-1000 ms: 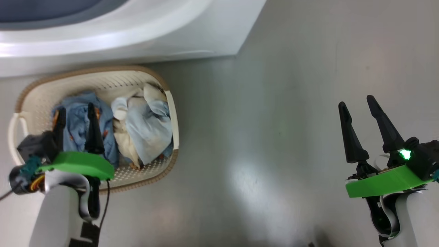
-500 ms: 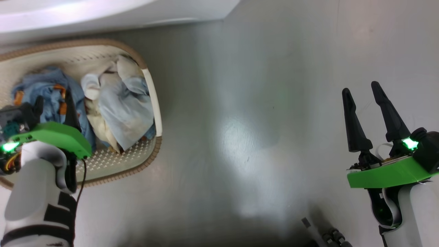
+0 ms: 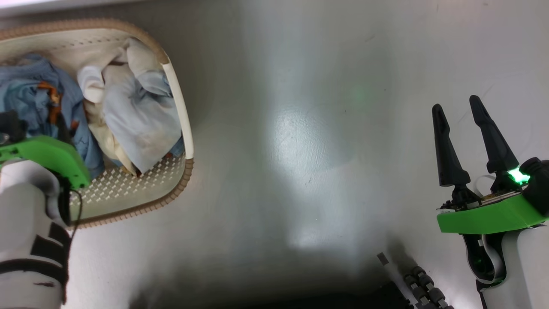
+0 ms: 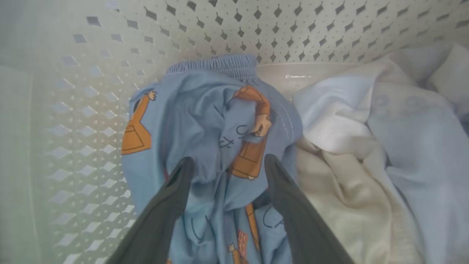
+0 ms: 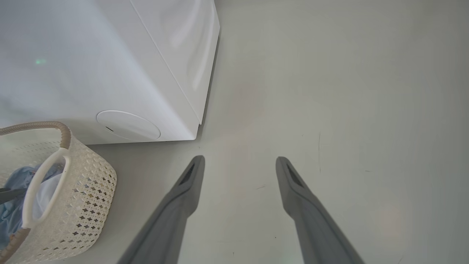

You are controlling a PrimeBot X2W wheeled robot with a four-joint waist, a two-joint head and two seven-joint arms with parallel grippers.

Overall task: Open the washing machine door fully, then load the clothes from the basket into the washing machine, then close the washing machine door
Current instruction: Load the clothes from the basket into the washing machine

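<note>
No readable text, brand or number in any view. Closest thing: dark line squiggles beside orange cartoon patches printed on the blue garment [image 4: 205, 121], centre of the left wrist view. They're drawings and don't read as letters.

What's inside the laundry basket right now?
In the basket: a blue garment with orange cartoon patches, a pale blue-white garment and a cream garment. The open left gripper straddles the blue one. Whatever lies beneath is covered.

basket [image 3: 178, 107]: cut by left edge (head view) | blue garment [image 3: 25, 90]: partly behind left arm [image 3: 25, 206] | washing machine [image 5: 110, 55]: cropped top-left
</note>
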